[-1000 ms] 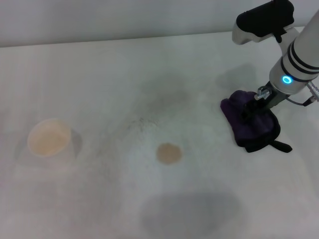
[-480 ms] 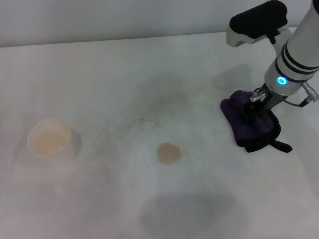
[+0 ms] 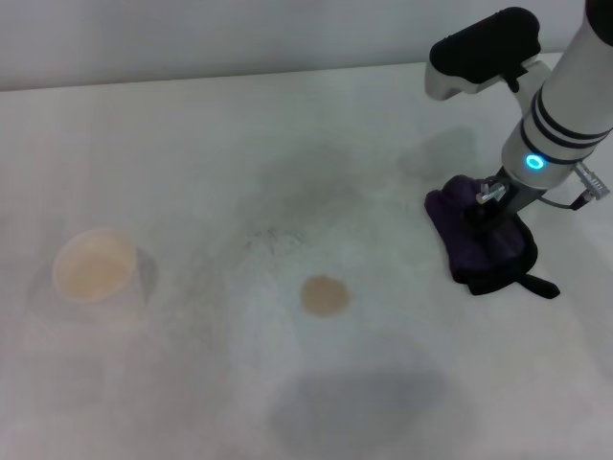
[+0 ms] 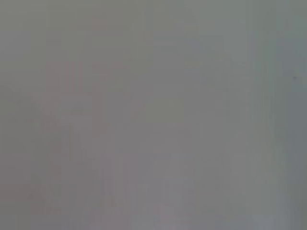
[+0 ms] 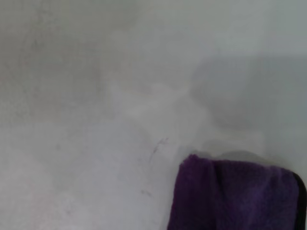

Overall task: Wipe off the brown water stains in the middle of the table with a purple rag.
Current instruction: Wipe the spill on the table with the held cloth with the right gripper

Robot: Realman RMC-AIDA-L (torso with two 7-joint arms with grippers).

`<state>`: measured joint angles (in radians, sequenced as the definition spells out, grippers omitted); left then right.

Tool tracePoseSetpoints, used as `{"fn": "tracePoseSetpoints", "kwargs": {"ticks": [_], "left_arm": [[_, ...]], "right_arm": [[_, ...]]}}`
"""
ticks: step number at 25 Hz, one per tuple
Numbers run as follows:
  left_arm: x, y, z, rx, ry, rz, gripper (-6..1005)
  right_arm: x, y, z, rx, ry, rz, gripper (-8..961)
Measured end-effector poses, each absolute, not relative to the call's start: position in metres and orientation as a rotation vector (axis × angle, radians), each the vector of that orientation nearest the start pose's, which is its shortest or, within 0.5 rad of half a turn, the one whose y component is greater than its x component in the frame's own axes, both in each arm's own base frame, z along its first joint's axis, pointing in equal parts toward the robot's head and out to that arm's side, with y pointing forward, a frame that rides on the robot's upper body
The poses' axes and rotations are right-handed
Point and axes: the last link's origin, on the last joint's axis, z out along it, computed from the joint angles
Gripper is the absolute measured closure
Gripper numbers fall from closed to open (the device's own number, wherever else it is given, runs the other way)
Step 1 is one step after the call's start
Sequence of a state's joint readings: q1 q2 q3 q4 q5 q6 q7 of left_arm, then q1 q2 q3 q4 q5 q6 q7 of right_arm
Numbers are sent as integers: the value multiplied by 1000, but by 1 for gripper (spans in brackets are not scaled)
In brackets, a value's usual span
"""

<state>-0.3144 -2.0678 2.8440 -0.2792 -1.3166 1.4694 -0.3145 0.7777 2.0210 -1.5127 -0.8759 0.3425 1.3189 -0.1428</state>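
The purple rag lies bunched on the white table at the right, its black loop tail pointing right. It also shows in the right wrist view. My right gripper is down on top of the rag, pressed into the cloth. The brown water stain is a small round tan blot in the middle of the table, well to the left of the rag and uncovered. My left gripper is out of view; the left wrist view shows only plain grey.
A white paper cup stands at the far left of the table. Faint grey speckled smudges lie behind the stain. A soft shadow falls near the front edge.
My right arm's upper part has swung a little to the left while the gripper stays on the rag. The rag and the stain have not moved.
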Motion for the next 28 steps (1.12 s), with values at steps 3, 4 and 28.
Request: {"fn": "tracePoseSetpoints", "kwargs": {"ticks": [3,4,28], "left_arm": [[-395,259,70,-1570,-330,-525,116],[-395,259,70,-1570,-330,-525,116],[-393,264,69,-1575,-307,-507,116]], "right_arm": [[237,387,-26,-2133,1266,-753,868],[233,386,-29,-2150,1260,-749,868],[122,323,-138,-2722,1037,-633,872]]}}
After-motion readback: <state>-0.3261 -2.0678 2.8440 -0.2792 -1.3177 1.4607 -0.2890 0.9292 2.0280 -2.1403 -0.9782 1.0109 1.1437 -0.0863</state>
